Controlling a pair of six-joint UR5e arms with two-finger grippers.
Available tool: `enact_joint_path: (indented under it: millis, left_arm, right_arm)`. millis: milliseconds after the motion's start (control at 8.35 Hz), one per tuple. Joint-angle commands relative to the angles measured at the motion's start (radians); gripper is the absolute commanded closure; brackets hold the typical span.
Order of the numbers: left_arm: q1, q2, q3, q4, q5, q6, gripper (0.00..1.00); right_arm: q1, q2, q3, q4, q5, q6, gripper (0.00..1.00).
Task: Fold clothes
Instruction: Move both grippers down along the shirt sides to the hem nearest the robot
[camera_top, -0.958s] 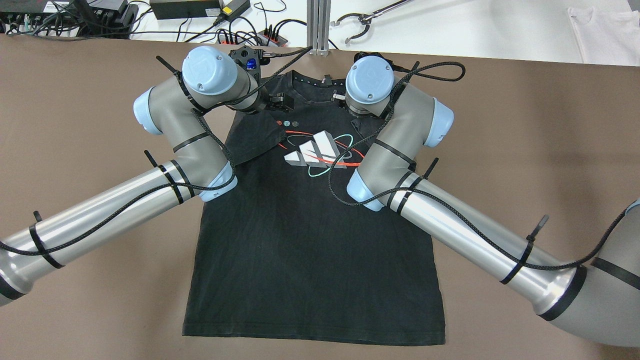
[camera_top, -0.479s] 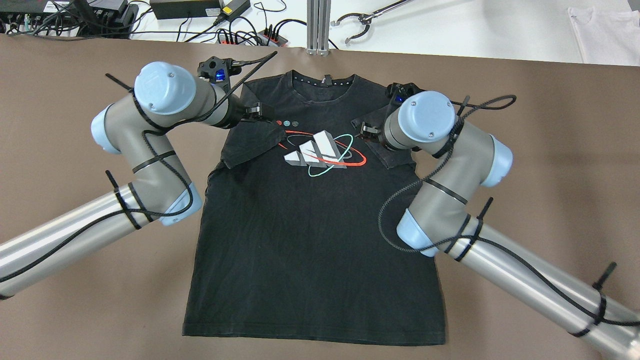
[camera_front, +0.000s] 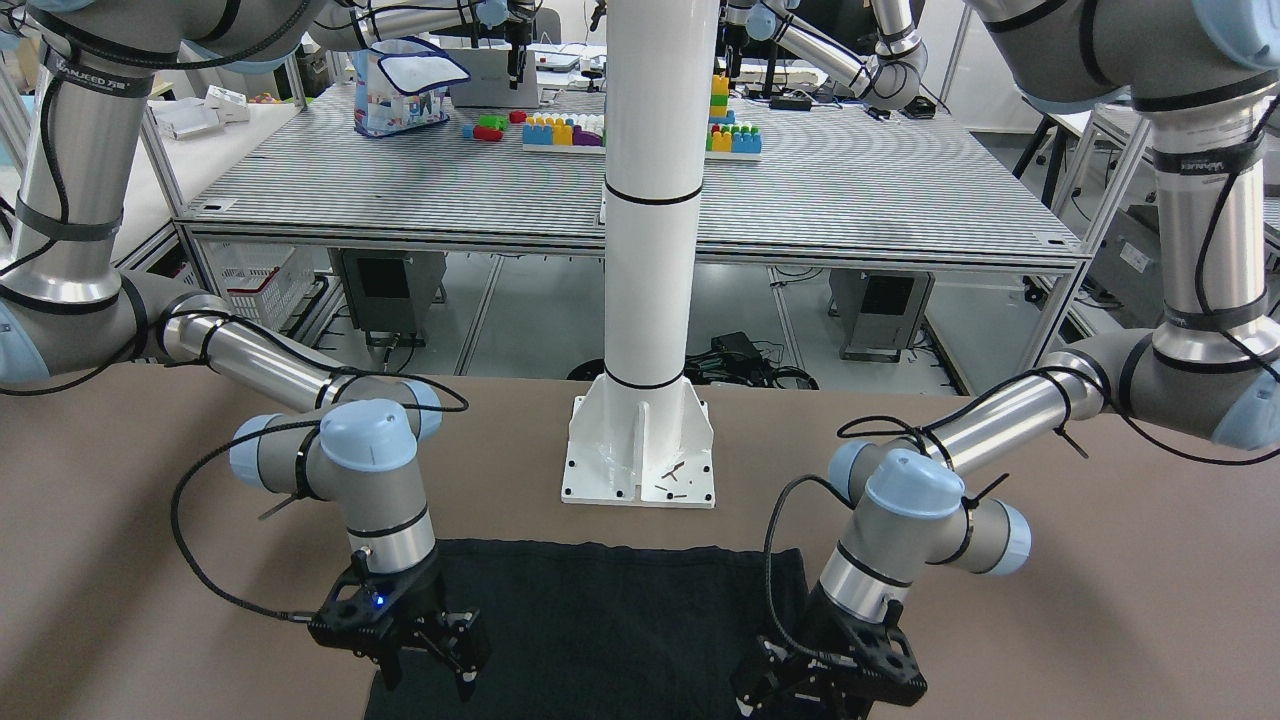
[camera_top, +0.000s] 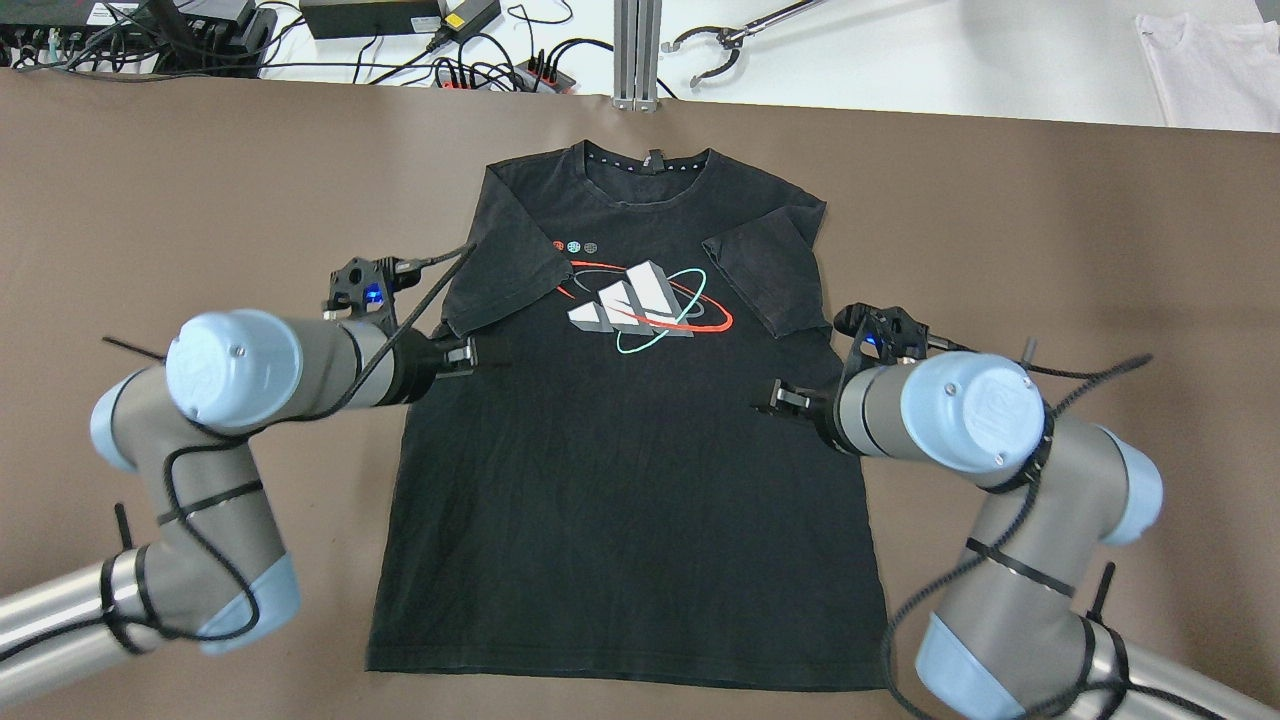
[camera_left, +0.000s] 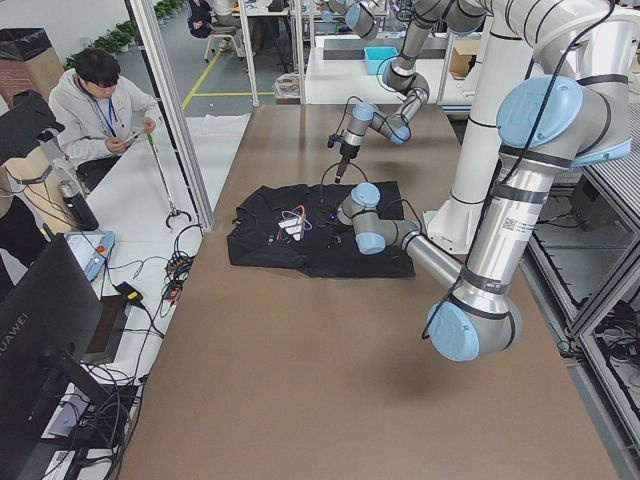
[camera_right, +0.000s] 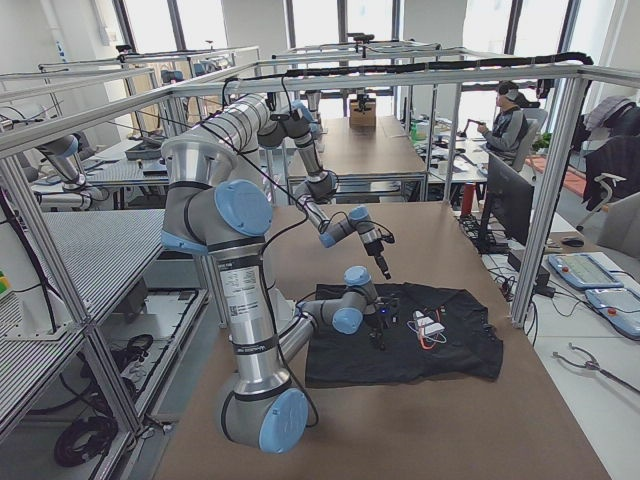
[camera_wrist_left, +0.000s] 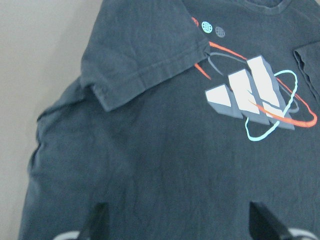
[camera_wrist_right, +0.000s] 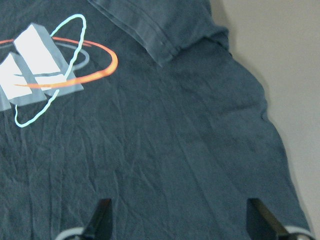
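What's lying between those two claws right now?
Only the black T-shirt. Between the left claw and the right claw runs plain wrinkled fabric, just below the printed logo. The overhead view shows it best.

Overhead camera: mounted above the brown table (camera_top: 200, 180), looking almost straight down on it. Front camera: opposite side, facing the white pillar (camera_front: 652, 200), angled down. Two side cameras stand at the table ends, farther off. Both wrist cameras look closely down on the black T-shirt (camera_wrist_left: 150, 175) (its printed logo (camera_wrist_right: 40, 50) appears in both).
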Motion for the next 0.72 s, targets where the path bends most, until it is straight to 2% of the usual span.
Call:
enact_joint_path:
  millis: [0, 120, 359, 599]
  left_arm:
    - [0.202, 0.259, -0.242, 0.001, 0.143, -0.092, 0.00]
    - [0.274, 0.339, -0.296, 0.001, 0.190, -0.103, 0.00]
    - [0.410, 0.438, -0.336, 0.002, 0.290, -0.110, 0.00]
    - [0.486, 0.428, -0.338, 0.132, 0.339, -0.115, 0.00]
  right_arm:
    - [-0.215, -0.222, 0.189, 0.002, -0.190, 0.072, 0.05]
    - [-0.272, -0.282, 0.220, 0.002, -0.215, 0.072, 0.05]
    - [-0.380, -0.377, 0.289, 0.002, -0.279, 0.074, 0.05]
    - [-0.399, -0.383, 0.286, -0.009, -0.284, 0.075, 0.05]
